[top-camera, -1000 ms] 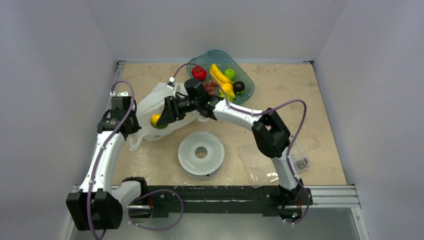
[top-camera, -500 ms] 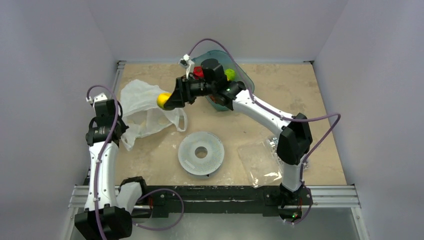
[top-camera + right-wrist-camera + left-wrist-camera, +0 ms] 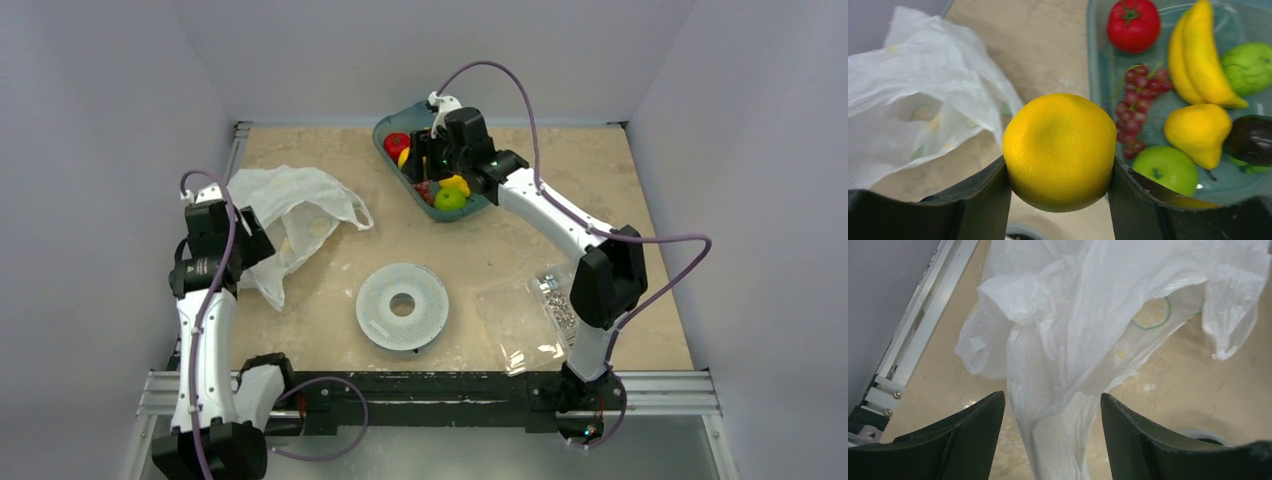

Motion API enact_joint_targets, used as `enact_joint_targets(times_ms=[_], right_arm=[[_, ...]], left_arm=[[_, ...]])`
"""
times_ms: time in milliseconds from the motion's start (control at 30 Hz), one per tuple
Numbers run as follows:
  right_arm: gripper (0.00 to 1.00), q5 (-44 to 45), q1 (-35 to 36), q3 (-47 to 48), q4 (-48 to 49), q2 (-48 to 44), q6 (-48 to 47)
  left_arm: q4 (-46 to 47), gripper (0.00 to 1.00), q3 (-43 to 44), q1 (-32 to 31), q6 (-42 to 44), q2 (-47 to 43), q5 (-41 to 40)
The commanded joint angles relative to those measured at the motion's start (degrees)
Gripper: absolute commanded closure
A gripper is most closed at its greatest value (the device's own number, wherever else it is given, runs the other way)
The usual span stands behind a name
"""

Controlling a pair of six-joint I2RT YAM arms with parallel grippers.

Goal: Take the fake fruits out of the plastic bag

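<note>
My right gripper (image 3: 1058, 165) is shut on a round yellow fruit (image 3: 1059, 150), held just off the left edge of a teal tray (image 3: 1110, 75). The top view shows this fruit (image 3: 404, 158) over the tray (image 3: 381, 130) at the back. In the tray lie a red fruit (image 3: 1134, 25), a grape cluster (image 3: 1140, 110) and a green apple (image 3: 1165, 170). The white plastic bag (image 3: 290, 210) lies slack on the table at the left. My left gripper (image 3: 1052, 440) is open, with a twisted strand of the bag (image 3: 1088, 315) between its fingers, touching neither.
The tray also holds a banana bunch (image 3: 1198, 55), a yellow pear-like fruit (image 3: 1198, 132), a bumpy green fruit (image 3: 1248, 67) and a dark fruit (image 3: 1253, 140). A white perforated disc (image 3: 402, 305) and a clear bag of screws (image 3: 530, 315) lie near the front.
My right arm carried the yellow fruit from the bag across to the tray. My left gripper opened and let go of the bag, which now lies flatter.
</note>
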Motion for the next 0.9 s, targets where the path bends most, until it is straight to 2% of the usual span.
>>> enact_joint_targets(times_ms=[0, 67, 100, 233, 433, 600, 767, 867], right_arm=[[0.88, 14.4, -0.5, 1.7, -0.5, 1.8, -6.6], [0.86, 17.4, -1.0, 4.0, -1.2, 4.4, -7.8], [0.85, 18.4, -1.2, 5.5, -1.7, 5.9, -8.1], [0.77, 20.5, -1.8, 12.6, -3.5, 12.6, -9.1], [0.6, 22.1, -2.8, 25.0, -4.9, 23.8, -10.1], [0.55, 19.4, -3.8, 35.2, -8.7, 32.0, -10.2], [0.39, 18.4, -3.8, 34.6, -7.7, 33.5, -10.1], [0.29, 18.8, -3.9, 33.9, -7.5, 33.9, -10.3]], left_arm=[[4.0, 0.2, -0.7, 0.5, 3.0, -7.5, 5.6], [4.3, 0.08, -1.0, 0.5, 3.6, -9.7, 4.6], [4.2, 0.05, -0.8, 0.5, 3.7, -10.4, 4.0], [4.5, 0.0, -1.2, 0.5, 4.0, -13.7, 3.4], [6.4, 0.05, -2.0, 0.5, 5.4, -17.1, 8.0], [8.3, 0.05, -2.7, -0.9, 6.9, -18.0, 14.4], [11.0, 0.06, -3.8, -4.2, 8.2, -17.5, 21.5], [11.7, 0.1, -3.9, -7.5, 9.1, -16.8, 23.7]])
